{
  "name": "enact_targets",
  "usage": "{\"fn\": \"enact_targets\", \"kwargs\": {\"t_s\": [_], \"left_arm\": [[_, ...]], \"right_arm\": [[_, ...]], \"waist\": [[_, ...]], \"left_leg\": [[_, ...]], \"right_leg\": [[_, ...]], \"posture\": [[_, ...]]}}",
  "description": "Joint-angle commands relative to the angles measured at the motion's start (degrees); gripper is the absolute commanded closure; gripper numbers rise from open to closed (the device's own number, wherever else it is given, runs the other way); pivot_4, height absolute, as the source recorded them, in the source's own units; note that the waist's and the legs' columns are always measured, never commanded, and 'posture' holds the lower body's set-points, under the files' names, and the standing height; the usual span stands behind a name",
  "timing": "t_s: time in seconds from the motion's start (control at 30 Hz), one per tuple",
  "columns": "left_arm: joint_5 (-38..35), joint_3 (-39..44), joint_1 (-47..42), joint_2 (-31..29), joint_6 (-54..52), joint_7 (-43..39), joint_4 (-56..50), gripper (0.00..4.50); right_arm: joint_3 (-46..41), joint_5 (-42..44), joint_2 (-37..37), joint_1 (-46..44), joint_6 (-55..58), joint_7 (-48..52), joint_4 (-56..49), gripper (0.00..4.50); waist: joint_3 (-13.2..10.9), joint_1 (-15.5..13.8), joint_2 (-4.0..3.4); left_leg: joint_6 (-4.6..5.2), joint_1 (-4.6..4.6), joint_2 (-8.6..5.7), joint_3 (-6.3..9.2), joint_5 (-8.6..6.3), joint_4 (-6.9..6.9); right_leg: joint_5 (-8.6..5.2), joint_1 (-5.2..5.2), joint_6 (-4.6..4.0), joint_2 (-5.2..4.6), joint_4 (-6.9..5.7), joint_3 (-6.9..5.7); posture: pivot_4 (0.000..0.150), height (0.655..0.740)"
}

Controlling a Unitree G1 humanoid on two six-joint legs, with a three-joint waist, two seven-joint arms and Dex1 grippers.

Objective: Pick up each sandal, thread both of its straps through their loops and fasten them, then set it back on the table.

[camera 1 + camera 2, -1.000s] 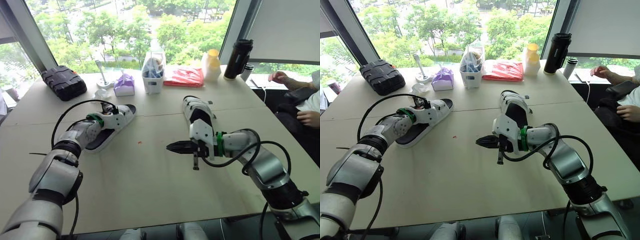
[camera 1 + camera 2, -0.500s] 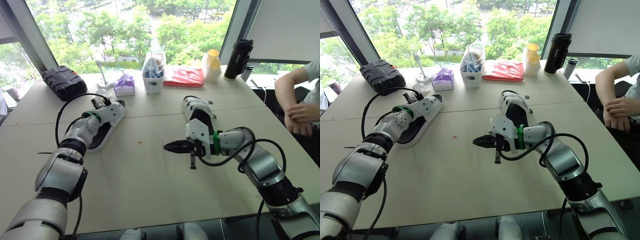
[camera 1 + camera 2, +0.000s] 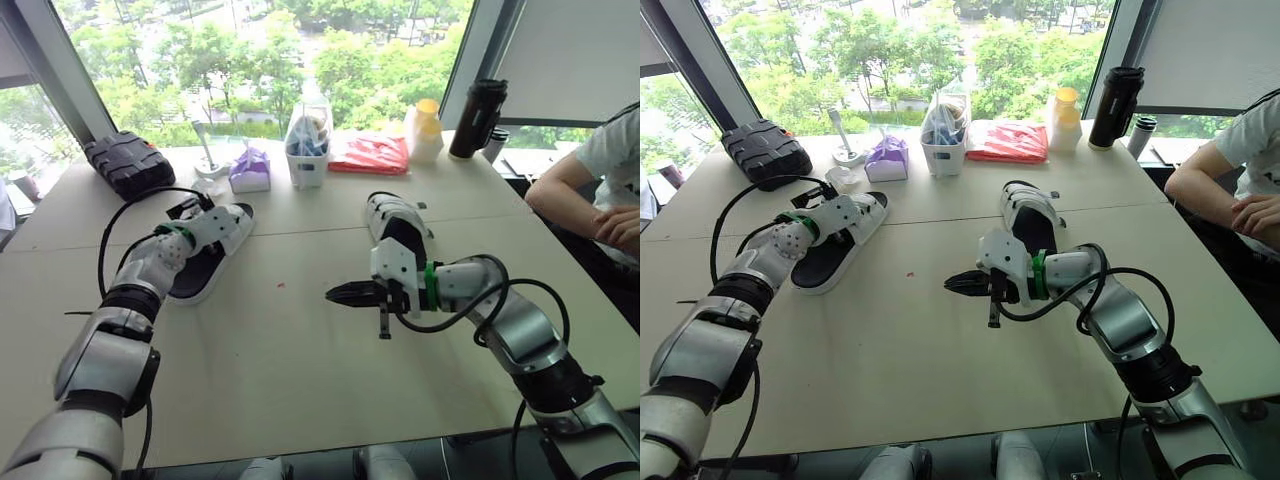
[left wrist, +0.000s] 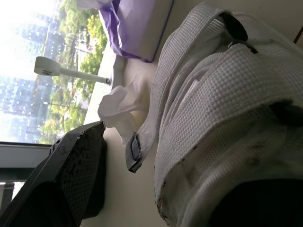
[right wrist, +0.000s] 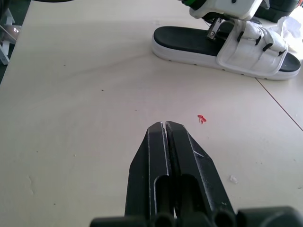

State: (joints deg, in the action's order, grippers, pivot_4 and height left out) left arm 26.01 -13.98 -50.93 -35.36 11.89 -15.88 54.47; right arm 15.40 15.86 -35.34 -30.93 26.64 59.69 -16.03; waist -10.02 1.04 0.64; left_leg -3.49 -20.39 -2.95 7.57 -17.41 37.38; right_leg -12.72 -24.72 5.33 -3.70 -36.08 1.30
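Note:
Two white sandals with black footbeds lie on the table (image 3: 300, 380). The left sandal (image 3: 200, 272) is at the left, its toe pointing towards the window. My left gripper (image 3: 193, 214) stands open over its straps (image 4: 222, 90), and a loose strap end with a grey tab (image 4: 134, 152) hangs off its side. The right sandal (image 3: 398, 225) lies at centre right. My right gripper (image 3: 333, 295) is shut and empty, hovering low over the table in front of that sandal and pointing left towards the left sandal (image 5: 222, 47).
Along the window edge stand a black case (image 3: 127, 163), a purple tissue pack (image 3: 249, 170), a clear container (image 3: 307, 140), a red bag (image 3: 370, 155), a yellow-capped bottle (image 3: 424, 130) and a black flask (image 3: 476, 118). A person's arm (image 3: 590, 180) rests at the far right.
The left sandal has shifted left and now lies flat on the table, and my left gripper has opened off it. The right gripper has barely moved. The person at the right has leaned in.

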Motion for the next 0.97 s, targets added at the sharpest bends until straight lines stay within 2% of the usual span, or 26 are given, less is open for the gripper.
{"fn": "enact_targets", "kwargs": {"t_s": [0.03,0.17,0.27,0.37,0.47,0.57,0.73,0.97], "left_arm": [[-2.07,1.37,6.57,-2.25,-1.56,-3.93,-11.5,0.05],[-7.35,6.3,20.07,-5.25,-7.44,-9.89,-32.53,0.05],[-13.36,12.39,29.05,-5.39,-13.34,-12.29,-46.99,0.05],[-17.42,16.58,33.94,-4.82,-17.97,-13.6,-55.22,0.05],[-25.56,22.34,41.25,-4.64,-26.35,-17.62,-65.72,0.05],[-40.81,30.59,49.53,-4.83,-40.43,-23.89,-79.54,0.05],[-54.0,38.51,55.23,-6.99,-53.06,-27.95,-88.44,0.05],[-63.08,42.19,59.71,-8.45,-59.19,-29.11,-92.92,0.05]], "right_arm": [[-0.68,0.12,-0.08,-0.41,-1.33,0.37,-1.17,4.5],[-0.66,0.1,-0.01,-0.75,-1.8,0.77,-0.6,4.5],[-0.77,0.12,-0.04,-1.16,-2.08,0.98,-0.04,4.5],[-0.95,0.1,-0.11,-1.45,-2.29,1.2,0.39,4.5],[-1.98,0.0,-0.4,-2.3,-2.86,1.23,1.67,4.5],[-4.35,0.27,-1.37,-4.56,-2.77,1.03,4.4,4.5],[-9.5,5.08,-3.2,-6.09,1.33,1.75,4.72,4.5],[-11.29,5.43,-6.75,-5.31,1.41,3.61,5.15,4.5]], "waist": [[0.0,-0.05,0.0],[0.01,-0.03,-0.02],[0.03,-0.08,-0.06],[0.02,-0.51,-0.04],[-0.01,-0.27,0.01],[-0.02,0.17,0.0],[-0.03,-0.19,-0.01],[-0.03,-0.16,-0.01]], "left_leg": [[0.0,-0.01,0.0,-0.01,0.0,-0.02],[0.0,-0.01,-0.01,-0.02,0.0,0.0],[0.0,0.0,0.04,0.0,0.0,-0.04],[0.0,-0.02,0.03,-0.02,0.0,-0.01],[0.0,-0.05,0.01,0.01,0.0,0.05],[0.01,-0.01,0.24,-0.05,-0.01,0.02],[0.01,0.01,0.4,-0.07,-0.01,0.0],[0.02,0.04,0.41,-0.12,-0.02,0.0]], "right_leg": [[0.0,-0.02,0.0,0.0,0.0,0.02],[0.0,-0.02,-0.01,-0.03,-0.01,0.06],[0.0,-0.06,-0.01,-0.07,-0.01,0.14],[0.0,-0.03,-0.01,-0.07,-0.01,0.12],[0.0,0.0,-0.01,-0.06,0.01,0.05],[0.0,-0.02,-0.02,-0.02,0.01,0.08],[-0.02,0.02,-0.05,0.14,0.03,0.03],[-0.03,0.05,-0.07,0.16,0.06,0.04]], "posture": [[0.15,0.74],[0.15,0.74],[0.15,0.74],[0.15,0.74],[0.15,0.74],[0.15,0.74],[0.15,0.74],[0.15,0.74]]}}
